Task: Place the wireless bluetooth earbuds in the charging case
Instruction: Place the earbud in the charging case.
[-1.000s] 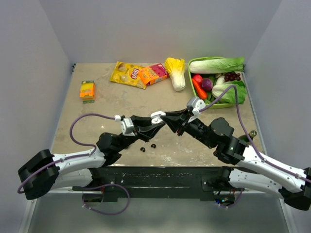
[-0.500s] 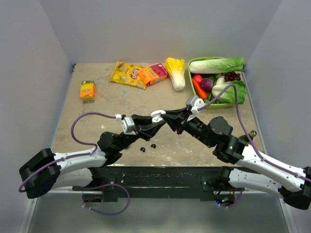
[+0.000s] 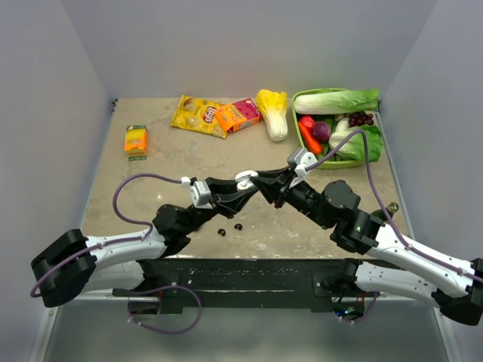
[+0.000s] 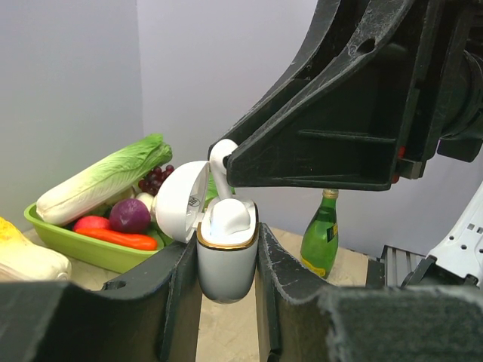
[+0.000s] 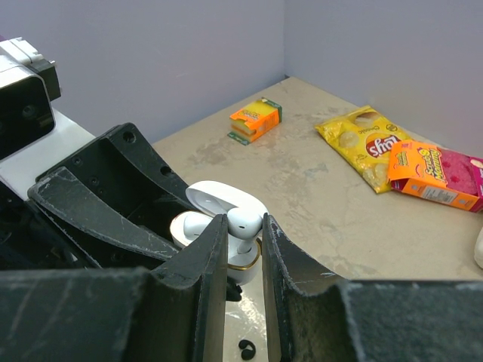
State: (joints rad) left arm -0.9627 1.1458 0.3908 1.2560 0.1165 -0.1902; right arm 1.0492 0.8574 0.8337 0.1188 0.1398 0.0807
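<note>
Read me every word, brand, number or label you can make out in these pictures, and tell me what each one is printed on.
"Lay's", roughly as it reads: the red logo on the yellow chip bag.
On the orange and pink box: yellow lettering, too blurred to read.
On the small orange box: print too small to read.
On the open lid of the charging case: a tiny dark mark, unreadable.
</note>
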